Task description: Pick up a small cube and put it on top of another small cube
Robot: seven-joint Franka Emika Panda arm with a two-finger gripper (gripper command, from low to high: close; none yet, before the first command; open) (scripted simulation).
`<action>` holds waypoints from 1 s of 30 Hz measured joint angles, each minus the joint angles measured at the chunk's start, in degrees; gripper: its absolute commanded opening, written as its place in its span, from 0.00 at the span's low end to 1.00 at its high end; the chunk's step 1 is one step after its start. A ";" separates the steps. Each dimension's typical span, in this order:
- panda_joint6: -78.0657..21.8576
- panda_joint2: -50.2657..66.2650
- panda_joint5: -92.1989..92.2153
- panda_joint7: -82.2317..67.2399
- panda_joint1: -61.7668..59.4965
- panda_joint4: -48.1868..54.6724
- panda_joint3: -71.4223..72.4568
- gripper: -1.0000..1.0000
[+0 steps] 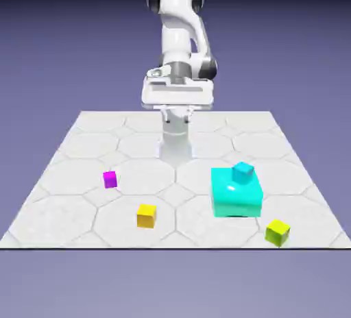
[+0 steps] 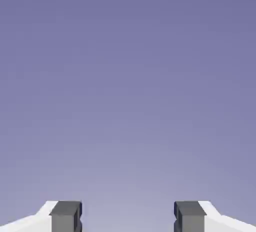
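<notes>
- The white robot arm stands folded at the far edge of the tabletop [image 1: 82, 131], at 12 o'clock in the exterior view. Its pincer [image 2: 127, 216] is tucked up high by the arm's own column, well above the tiled surface.
- In the hand view, the 2 grey fingertips [image 2: 65, 216] stand well apart at the bottom edge. Nothing lies between them, so the pincer is wide and holds nothing. That view shows only the plain blue-violet backdrop, with no cube in sight.
- The small golden yellow-orange cube [image 1: 146, 215] rests flat on the tabletop, near the front edge, at about 7 o'clock from the arm's base in the exterior view. It is well apart from the pincer and far below it.
- The lime yellow-green cube [image 1: 277, 231] sits near the front edge at about 5 o'clock from the base, well apart from the orange cube, toward the exterior view's right.
- Between the 2, nearer the lime one, stands a large cyan block [image 1: 236, 193] with a small cyan cube [image 1: 243, 170] on top. A magenta cube [image 1: 110, 179] lies at about 10 o'clock from the orange cube.
- The deciding relation, as a judgement: the orange cube lies toward the camera and slightly to the exterior view's left of the pincer. Being a cube, it has no long axis, so either pair of opposite faces should do for a grasp.
- The task looks not yet begun.
</notes>
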 measured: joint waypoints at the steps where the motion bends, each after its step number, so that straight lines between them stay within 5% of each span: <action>1: 1.02 2.08 -0.73 0.59 -0.34 -0.06 -0.48 0.50; 21: 20.43 41.40 -14.54 11.71 -6.80 -1.19 -9.54 0.50; 28: 28.38 55.92 -12.81 11.84 -6.46 5.41 -8.88 0.50; 29: 29.45 57.88 -12.57 11.85 -6.42 6.30 -8.79 0.00; 30: 29.46 57.88 -12.57 11.85 -6.42 6.30 -8.79 0.00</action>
